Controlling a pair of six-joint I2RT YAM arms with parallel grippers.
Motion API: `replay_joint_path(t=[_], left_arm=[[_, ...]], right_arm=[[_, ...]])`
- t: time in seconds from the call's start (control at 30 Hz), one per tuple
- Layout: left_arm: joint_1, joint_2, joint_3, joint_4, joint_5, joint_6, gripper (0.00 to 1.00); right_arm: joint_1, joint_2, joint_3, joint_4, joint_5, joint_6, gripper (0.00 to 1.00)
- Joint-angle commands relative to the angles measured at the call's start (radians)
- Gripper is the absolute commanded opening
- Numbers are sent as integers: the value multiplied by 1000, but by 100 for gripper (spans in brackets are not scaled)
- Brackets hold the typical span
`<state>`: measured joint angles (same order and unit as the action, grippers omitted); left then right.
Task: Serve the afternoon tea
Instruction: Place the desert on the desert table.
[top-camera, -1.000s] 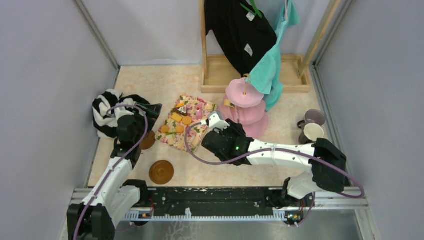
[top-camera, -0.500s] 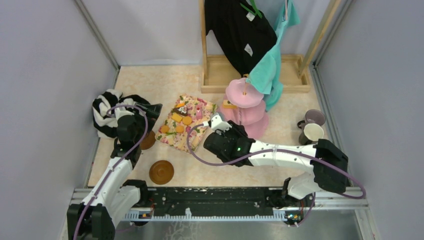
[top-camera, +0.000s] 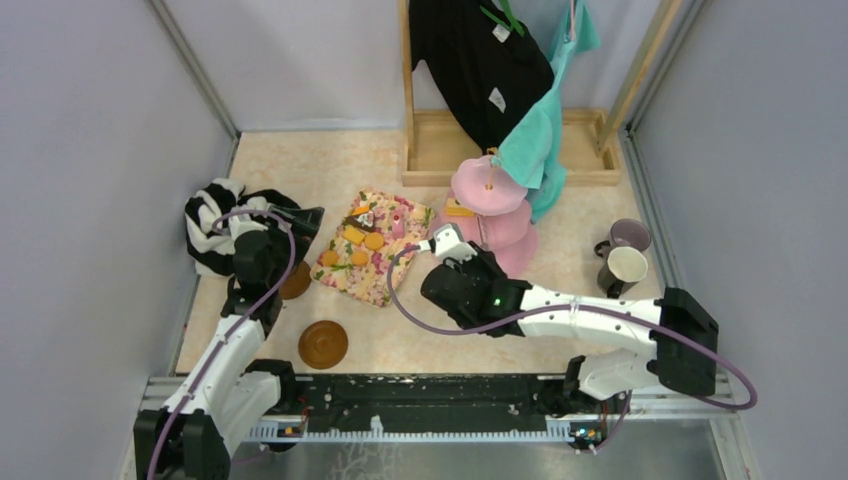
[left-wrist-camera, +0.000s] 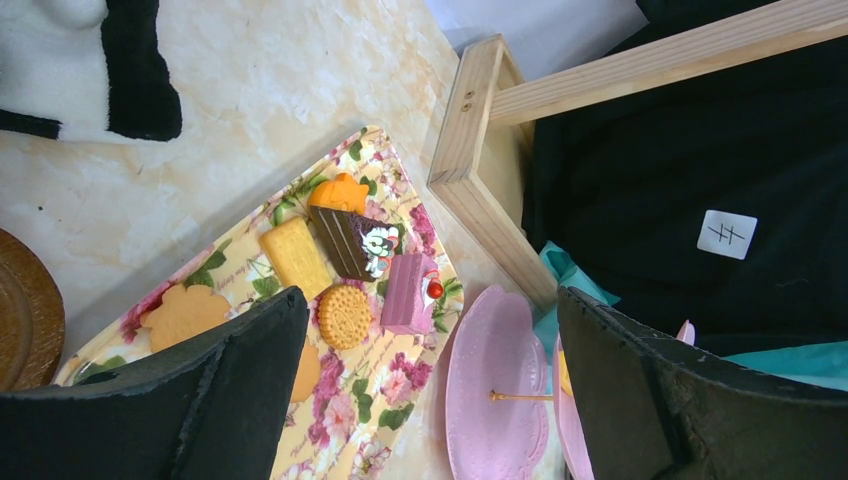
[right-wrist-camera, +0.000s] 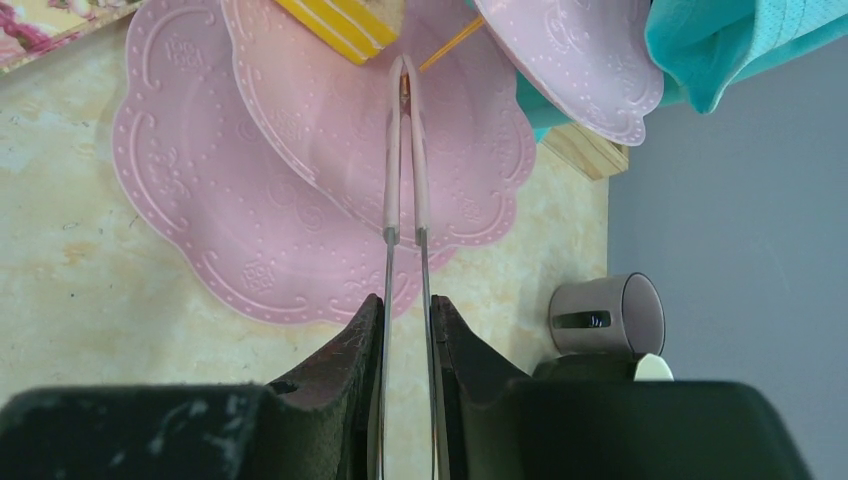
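The pink three-tier cake stand (top-camera: 490, 205) stands right of centre, with a yellow pastry (right-wrist-camera: 340, 22) on its middle tier. My right gripper (right-wrist-camera: 405, 305) is shut on pink-tipped tongs (right-wrist-camera: 405, 150), whose tips meet over that tier just below the pastry, with nothing between them. Orange, yellow and brown pastries (top-camera: 365, 245) lie on the floral cloth. My left gripper (left-wrist-camera: 430, 310) hangs open and empty above the cloth's left side. Lilac mug (top-camera: 628, 235) and cream mug (top-camera: 625, 265) sit at the right. One brown saucer (top-camera: 323, 343) lies near the front; another saucer (top-camera: 295, 282) is half hidden under my left arm.
A wooden clothes rack (top-camera: 440, 150) with a black garment and a teal one hangs right behind the stand. The striped garment (top-camera: 210, 235) is heaped at the far left. Grey walls close in on both sides.
My right arm has shifted a little to the right and its jaws have squeezed the tongs shut. The yellow pastry stays on the middle tier. The left arm has not moved.
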<state>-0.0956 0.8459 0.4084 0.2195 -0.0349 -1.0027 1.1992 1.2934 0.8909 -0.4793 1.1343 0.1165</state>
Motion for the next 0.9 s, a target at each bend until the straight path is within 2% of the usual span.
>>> replay_joint_path(t=[0.0, 0.53, 0.87], left_arm=[[-2, -16, 18, 2, -9, -2, 99], [-1, -2, 22, 13, -6, 0, 99], [-1, 17, 27, 30, -1, 16, 99]], right_arm=[[-7, -42, 13, 30, 21, 15, 10], [19, -133, 16, -68, -144, 73, 9], [64, -156, 27, -116, -163, 112, 7]])
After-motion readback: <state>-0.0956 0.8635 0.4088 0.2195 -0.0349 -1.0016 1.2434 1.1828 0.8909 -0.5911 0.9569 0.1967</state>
